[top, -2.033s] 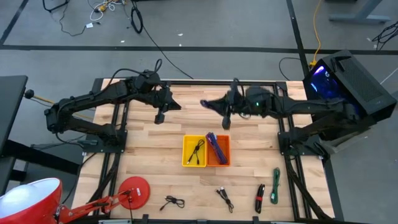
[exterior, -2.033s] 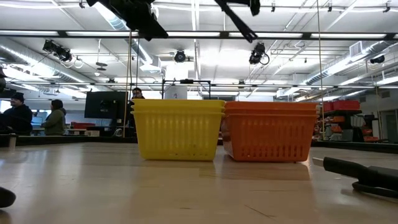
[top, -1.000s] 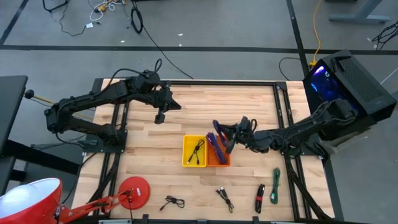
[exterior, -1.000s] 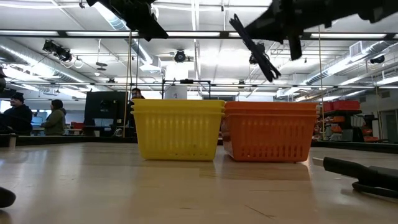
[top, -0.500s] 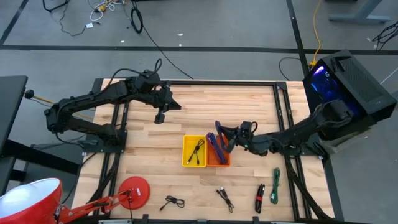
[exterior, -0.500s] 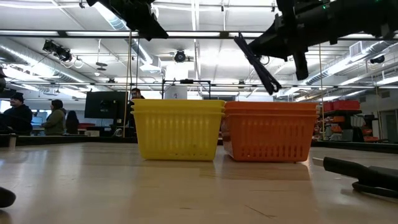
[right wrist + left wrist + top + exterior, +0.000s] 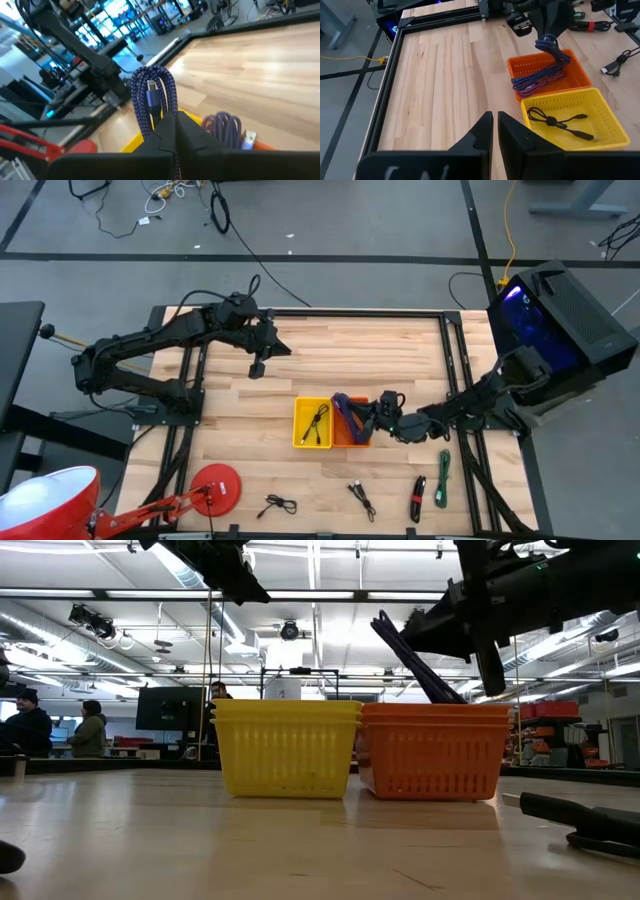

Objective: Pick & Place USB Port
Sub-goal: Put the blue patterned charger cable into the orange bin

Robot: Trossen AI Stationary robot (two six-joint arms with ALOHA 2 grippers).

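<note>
Over the orange basket (image 7: 352,436), right pincer (image 7: 368,417) clamps purple cable (image 7: 152,97), lower end hidden.

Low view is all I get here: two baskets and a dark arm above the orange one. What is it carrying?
Observer: The right gripper has its fingers shut on a purple braided cable, folded into a loop.
Operator: Is the orange basket empty?
Observer: No, the orange basket already holds a purple cable bundle.
Operator: And the yellow one?
Observer: The yellow basket holds one black cable.
</note>
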